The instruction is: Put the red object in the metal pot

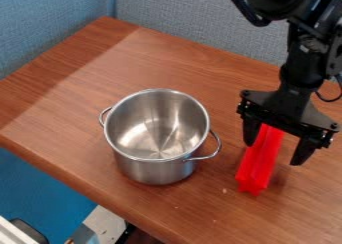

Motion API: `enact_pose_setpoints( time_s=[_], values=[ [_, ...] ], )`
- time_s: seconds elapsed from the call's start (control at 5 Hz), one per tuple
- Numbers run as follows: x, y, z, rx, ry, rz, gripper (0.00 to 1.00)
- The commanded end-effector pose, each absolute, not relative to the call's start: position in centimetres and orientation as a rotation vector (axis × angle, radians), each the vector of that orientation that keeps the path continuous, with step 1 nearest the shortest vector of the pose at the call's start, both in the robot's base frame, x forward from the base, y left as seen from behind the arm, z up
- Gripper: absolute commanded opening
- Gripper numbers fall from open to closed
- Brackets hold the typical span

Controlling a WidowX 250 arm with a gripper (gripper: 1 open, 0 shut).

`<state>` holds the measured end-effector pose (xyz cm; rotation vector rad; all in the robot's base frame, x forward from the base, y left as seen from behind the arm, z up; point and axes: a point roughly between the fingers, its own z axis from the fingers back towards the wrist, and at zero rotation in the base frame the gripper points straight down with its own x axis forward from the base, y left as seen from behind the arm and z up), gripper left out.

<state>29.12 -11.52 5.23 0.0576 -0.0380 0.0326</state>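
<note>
On brown wooden tabletop (pixel 80 73) | blue-grey textured walls (pixel 187 18) behind | gripper (pixel 273 151) released, jaws apart

Red bar (pixel 259 163) beside shiny pot (pixel 155 139)

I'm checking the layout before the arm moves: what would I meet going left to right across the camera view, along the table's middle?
Metal pot → red bar → the black claw's right-hand finger in the picture.

Brown wooden table (pixel 60 95), shiny metal pot (pixel 158 136), grooved red bar (pixel 259 162)
</note>
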Motion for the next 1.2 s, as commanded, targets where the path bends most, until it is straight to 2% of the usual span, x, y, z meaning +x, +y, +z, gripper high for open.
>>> enact_pose_setpoints(
  time_s=[0.0, 0.8, 1.0],
  values=[
    [29.5, -11.3, 6.2, 0.045, -0.067, 0.045, 1.00],
    [28.6, -10.6, 4.5, 0.070, -0.043, 0.073, 1.00],
    [28.4, -10.5, 4.2, 0.076, -0.042, 0.079, 0.00]
  ],
)
